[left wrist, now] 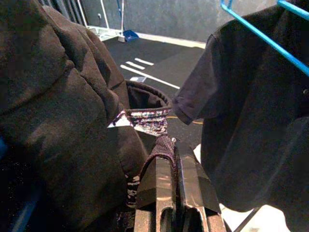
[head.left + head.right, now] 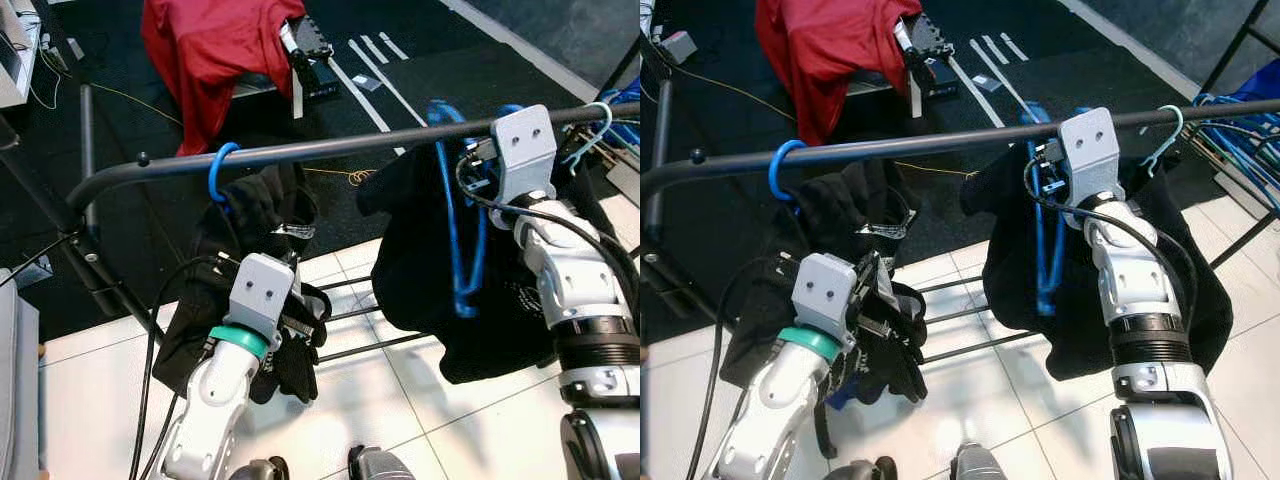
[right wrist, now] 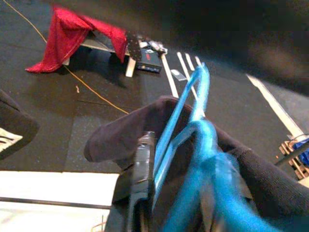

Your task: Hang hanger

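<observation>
A dark clothes rail (image 2: 330, 150) runs across in front of me. A blue hanger hook (image 2: 222, 165) sits on it at the left, carrying a black hooded garment (image 2: 255, 205). My left gripper (image 1: 169, 150) is below the rail, shut on a ribbed edge of that garment. A second blue hanger (image 2: 455, 210), with a black T-shirt (image 2: 420, 260) behind it, is held up against the rail further right. My right gripper (image 3: 152, 159) is shut on this hanger near its neck. Its hook is hidden behind my right wrist (image 2: 522, 150).
A pale hanger hook (image 2: 592, 128) hangs on the rail at the far right beside more blue hangers. The rack's lower bars (image 2: 350, 315) cross the white tiles below. A red cloth (image 2: 215, 50) drapes a bench on the dark mat beyond.
</observation>
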Controlling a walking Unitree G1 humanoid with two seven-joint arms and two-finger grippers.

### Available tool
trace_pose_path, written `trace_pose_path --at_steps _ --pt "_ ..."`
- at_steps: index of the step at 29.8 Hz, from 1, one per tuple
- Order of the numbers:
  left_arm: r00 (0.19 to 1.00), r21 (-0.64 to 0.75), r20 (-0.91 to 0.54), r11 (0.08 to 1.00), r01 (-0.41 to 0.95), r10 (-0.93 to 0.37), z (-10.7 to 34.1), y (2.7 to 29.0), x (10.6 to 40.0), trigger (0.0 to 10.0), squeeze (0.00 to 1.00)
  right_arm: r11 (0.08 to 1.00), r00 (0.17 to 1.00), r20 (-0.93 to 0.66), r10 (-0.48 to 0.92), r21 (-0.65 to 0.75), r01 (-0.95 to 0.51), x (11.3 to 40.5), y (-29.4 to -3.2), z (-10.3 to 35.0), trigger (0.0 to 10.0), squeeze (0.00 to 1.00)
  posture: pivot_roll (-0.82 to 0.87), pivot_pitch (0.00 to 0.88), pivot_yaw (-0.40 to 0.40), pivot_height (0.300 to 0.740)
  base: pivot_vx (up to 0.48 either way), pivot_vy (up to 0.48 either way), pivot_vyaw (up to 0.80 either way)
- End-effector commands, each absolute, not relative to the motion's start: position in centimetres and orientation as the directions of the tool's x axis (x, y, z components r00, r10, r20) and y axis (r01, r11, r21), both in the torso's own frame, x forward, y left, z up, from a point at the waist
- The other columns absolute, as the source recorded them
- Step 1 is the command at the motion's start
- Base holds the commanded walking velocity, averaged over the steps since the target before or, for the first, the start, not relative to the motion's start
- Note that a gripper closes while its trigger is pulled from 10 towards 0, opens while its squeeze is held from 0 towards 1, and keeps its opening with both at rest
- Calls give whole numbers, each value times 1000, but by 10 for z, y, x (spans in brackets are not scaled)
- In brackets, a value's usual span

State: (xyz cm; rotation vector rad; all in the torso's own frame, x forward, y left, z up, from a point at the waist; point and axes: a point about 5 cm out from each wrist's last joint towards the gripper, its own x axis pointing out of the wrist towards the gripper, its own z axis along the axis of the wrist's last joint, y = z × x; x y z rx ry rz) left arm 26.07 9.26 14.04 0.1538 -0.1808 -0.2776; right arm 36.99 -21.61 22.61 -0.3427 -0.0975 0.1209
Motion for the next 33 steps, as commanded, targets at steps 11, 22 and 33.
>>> trace_pose_path --at_steps 11,22,33 --pt "945 177 145 948 266 -293 139 92 259 10000 0 937 985 88 145 -334 -108 370 -218 222 0 0 -180 100 35 740 0 0 0" --pt "945 179 139 946 270 -296 138 92 259 10000 0 948 967 170 190 -289 -135 357 -208 240 2667 0 -186 96 43 740 0 0 0" --pt "944 182 138 945 272 -299 138 91 260 10000 0 975 988 104 117 -202 -95 359 -210 211 10000 1000 -179 93 41 740 0 0 0"
